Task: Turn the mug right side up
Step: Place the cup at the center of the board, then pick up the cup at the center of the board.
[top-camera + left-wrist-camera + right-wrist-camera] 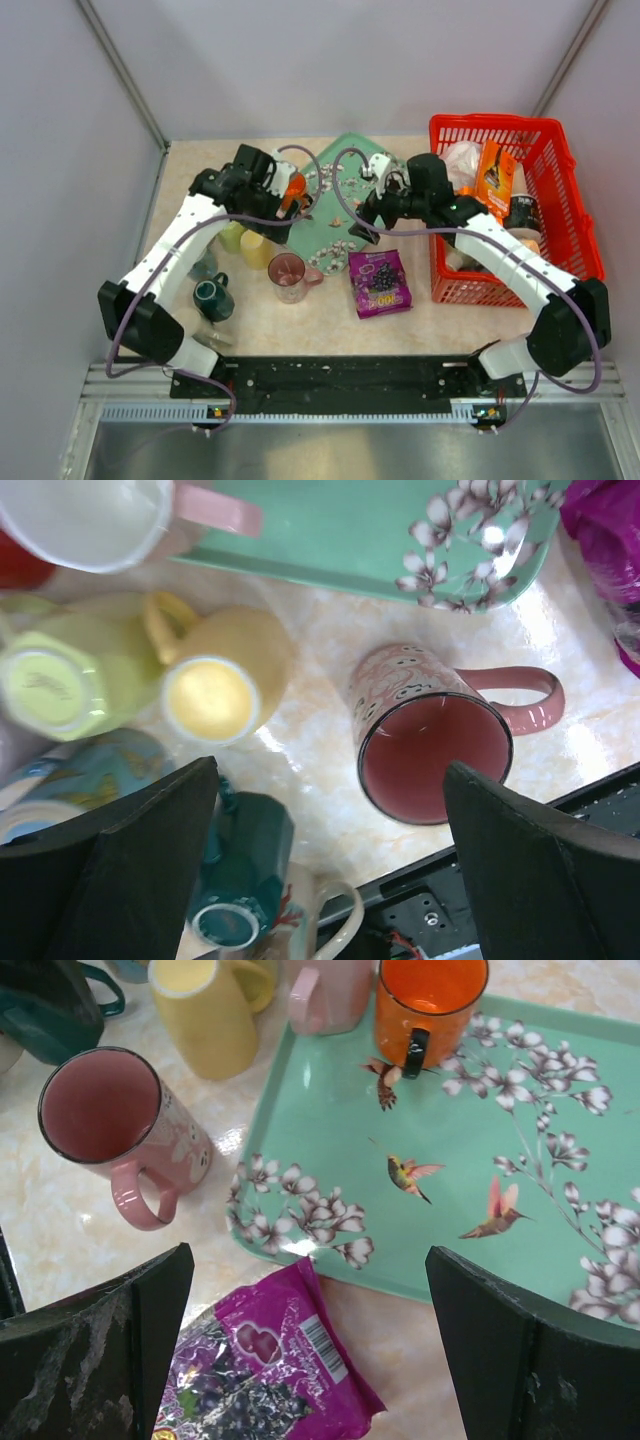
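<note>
Both spread and empty: left gripper (330,770), right gripper (308,1255). Pink mug (432,742) sits mouth-up on table (310,650), centre of left wrist view. Likely ceramic: rigid, slick, chippable. You'd pinch across the rim wall.

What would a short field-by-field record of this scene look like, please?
pink mug: upright, mouth up, on the table beside the tray
light green mug: upside down, base up
orange mug: upright on the green tray
purple packet: flat on the table by the tray's edge
red basket: at the right, holding packaged goods
left tool: open, empty, above the pink mug
right tool: open, empty, over the tray's edge
</note>
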Controlling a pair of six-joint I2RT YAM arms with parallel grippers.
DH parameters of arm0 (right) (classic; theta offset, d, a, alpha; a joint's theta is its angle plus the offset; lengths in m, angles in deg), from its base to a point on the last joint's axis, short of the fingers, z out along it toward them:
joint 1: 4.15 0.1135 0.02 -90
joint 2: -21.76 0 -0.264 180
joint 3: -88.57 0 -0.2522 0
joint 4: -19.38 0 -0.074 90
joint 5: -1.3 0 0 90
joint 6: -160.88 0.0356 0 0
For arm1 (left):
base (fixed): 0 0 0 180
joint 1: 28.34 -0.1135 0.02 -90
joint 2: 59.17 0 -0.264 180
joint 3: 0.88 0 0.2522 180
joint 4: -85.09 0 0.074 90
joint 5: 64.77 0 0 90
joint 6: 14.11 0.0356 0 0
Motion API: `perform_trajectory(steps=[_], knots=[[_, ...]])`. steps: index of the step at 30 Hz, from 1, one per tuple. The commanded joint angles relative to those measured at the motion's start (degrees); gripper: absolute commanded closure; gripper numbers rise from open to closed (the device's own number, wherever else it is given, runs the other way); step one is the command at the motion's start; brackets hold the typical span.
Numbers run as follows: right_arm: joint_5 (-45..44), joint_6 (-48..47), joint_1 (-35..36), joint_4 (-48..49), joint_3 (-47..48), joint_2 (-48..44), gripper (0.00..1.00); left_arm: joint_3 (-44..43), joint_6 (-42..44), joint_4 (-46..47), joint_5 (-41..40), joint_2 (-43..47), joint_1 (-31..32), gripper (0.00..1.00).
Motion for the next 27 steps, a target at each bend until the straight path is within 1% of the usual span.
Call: perform_trajectory(steps=[1,3,5,7,9,10,12,13,16,18,21,23,25,27], knots=[[1.64,-1.05,1.44,-0.26,1.77,2.60,0.01,-9.20,3.49,-11.00,-5.61,2.82,-0.52,0.01],[2.17,-1.22,2.57,-0.52,2.74,4.19,0.01,-8.08,4.44,-6.90,-5.64,7.02,-2.00,0.01],[2.78,-3.06,4.15,-1.22,3.97,6.03,0.01,-3.26,5.77,1.43,-5.29,13.08,-4.99,0.01],[4.71,-5.08,5.91,-2.28,4.76,7.88,0.01,-0.44,5.25,8.38,-4.41,18.10,-8.24,0.01],[5.60,-5.35,7.67,-2.46,4.94,9.63,0.01,0.88,4.72,12.62,-1.16,21.36,-10.62,0.01],[5.60,-4.48,8.46,-2.20,5.29,10.77,0.01,1.24,3.84,13.94,-1.85,22.59,-11.06,0.01],[8.04,-2.54,9.26,-1.84,5.90,12.97,0.01,1.07,0.78,14.39,-0.90,23.92,-13.16,0.01],[8.93,-2.71,10.04,-2.10,6.17,14.03,0.01,1.24,-2.11,14.31,2.33,24.36,-14.83,0.01],[10.25,-7.09,12.16,-4.82,8.36,16.84,0.01,3.26,-10.54,14.13,7.44,25.68,-20.89,0.01],[12.01,-9.99,12.51,-6.40,10.38,18.77,0.04,5.10,-15.74,13.78,10.78,27.08,-25.37,0.01],[9.04,-17.45,15.75,-11.14,12.50,20.80,0.07,9.74,-22.78,15.27,13.60,29.80,-29.95,0.01],[7.89,-19.67,17.86,-12.12,12.50,21.94,0.11,13.70,-23.15,16.41,16.85,31.30,-30.93,0.01],[8.06,-17.84,18.75,-11.69,12.68,23.08,0.16,16.69,-23.67,16.07,18.88,32.18,-32.77,0.01],[6.05,-16.87,19.80,-10.37,12.33,23.79,0.19,19.25,-23.76,15.89,19.85,33.41,-34.35,0.01]])
